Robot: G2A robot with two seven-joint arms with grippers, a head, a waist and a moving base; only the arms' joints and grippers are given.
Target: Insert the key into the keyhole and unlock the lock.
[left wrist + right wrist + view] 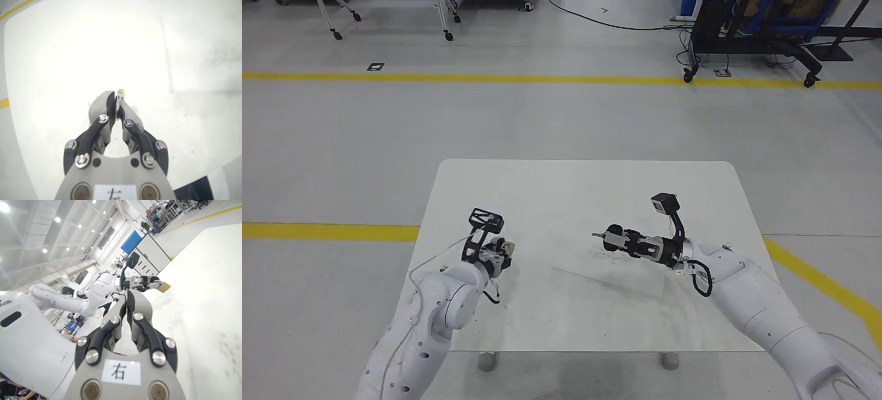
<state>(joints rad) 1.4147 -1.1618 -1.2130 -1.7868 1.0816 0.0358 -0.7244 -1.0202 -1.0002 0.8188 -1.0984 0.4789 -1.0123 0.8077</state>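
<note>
Brass lock [164,286] sits over the left part of the white table [582,190], its silver shackle [117,106] pinched between the closed jaws of the left gripper [117,98]. Well apart, the right gripper [127,294] faces it, jaws clamped on the thin key [597,236].

The lock [164,286] is a small brass padlock with a silver shackle [117,103]. The left hand [115,95] is clamped on the shackle, and the brass body sticks out past the fingertips, low over the white counter [56,66]. Whether it touches the surface cannot be told. The key [597,236] is a thin metal piece pinched in the right hand [614,238]. Its tip points across the counter toward the lock, and the two are well apart.
</note>
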